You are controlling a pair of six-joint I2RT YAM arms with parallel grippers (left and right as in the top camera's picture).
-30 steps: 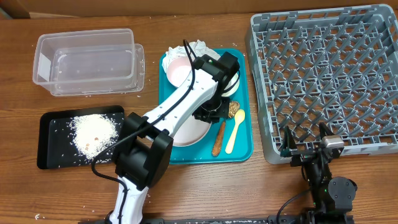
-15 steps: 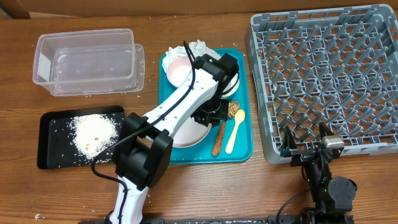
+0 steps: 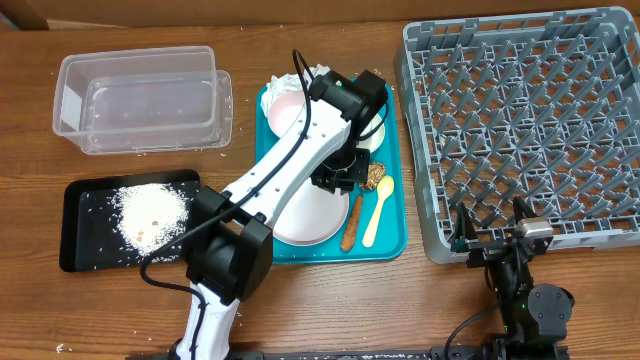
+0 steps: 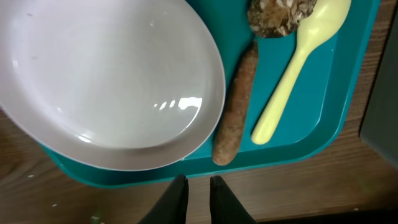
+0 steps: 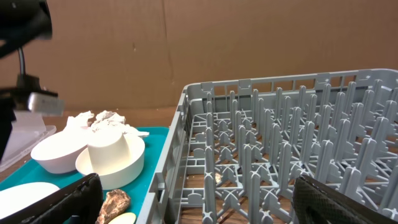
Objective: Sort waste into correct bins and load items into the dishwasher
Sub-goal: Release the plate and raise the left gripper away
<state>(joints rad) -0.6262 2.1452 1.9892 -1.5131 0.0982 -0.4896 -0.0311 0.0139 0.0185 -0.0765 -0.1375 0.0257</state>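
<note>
My left gripper (image 3: 340, 180) hovers over the teal tray (image 3: 392, 236), its jaws nearly shut with only a thin gap and nothing in them. In the left wrist view its tips (image 4: 198, 190) hang past the tray's near edge. Below lie the pale plate (image 4: 106, 81), the brown sausage stick (image 4: 236, 106), the yellow spoon (image 4: 292, 68) and the crumbly lump (image 4: 277, 15). Bowls (image 3: 288, 112), a cup (image 5: 106, 146) and napkins (image 3: 320, 75) sit at the tray's far end. My right gripper (image 5: 205, 205) stands wide open and empty at the grey rack's (image 3: 520, 120) front edge.
The clear tub (image 3: 140, 100) stands at the back left. In front of it lies the black tray (image 3: 85, 235) with a heap of rice (image 3: 150, 212). Loose grains are scattered on the wood around both. A cardboard wall runs along the back.
The left arm has shifted a little toward the back of the tray, and its jaws have parted slightly. The right arm has not moved.
</note>
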